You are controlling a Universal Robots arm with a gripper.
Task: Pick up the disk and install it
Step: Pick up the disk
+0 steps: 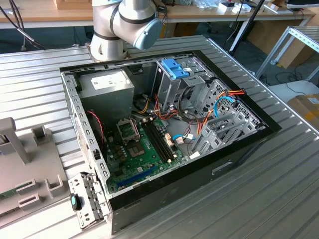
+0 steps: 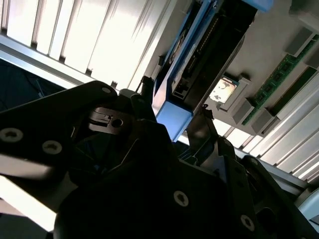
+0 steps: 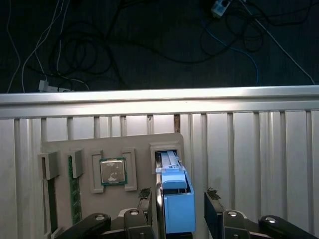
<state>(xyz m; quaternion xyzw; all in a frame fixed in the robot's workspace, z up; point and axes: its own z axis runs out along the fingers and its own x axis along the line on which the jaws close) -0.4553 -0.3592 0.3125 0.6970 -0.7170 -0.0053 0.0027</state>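
Disk [image 3: 174, 199]: in the first wrist view it stands on edge in a slot of the grey fixture tray [image 3: 114, 144], with its blue carrier frame and end tab facing the camera. The gripper [image 3: 179, 193] straddles it with one dark finger on each side. Bare tray shows between the disk and one finger, and the other finger sits just beside the frame, so the jaws are apart and not clamped. On the same tray a processor [image 3: 113, 172] lies in a square pocket, and a green memory stick [image 3: 75, 194] stands in a narrow slot further along. The tray rests on the ribbed metal table [image 3: 249, 149]. Beyond the table edge, loose cables [image 3: 99, 50] lie on a dark floor.

Second wrist view: the disk [image 2: 204, 50] runs away from the camera, dark body inside the blue frame. Its blue end lies between the fingers of the gripper [image 2: 174, 97]. The processor [image 2: 223, 91] and memory stick [image 2: 279, 74] sit near it.

Exterior view: the arm [image 1: 124, 22] rises behind an open computer case [image 1: 259, 130] lying on the table [image 1: 279, 189]. Inside are a motherboard [image 1: 139, 144], a power supply [image 1: 107, 84] and a blue-topped drive cage [image 1: 174, 69]. The fixture tray [image 1: 30, 169] is at the exterior view's left, just beside the case.
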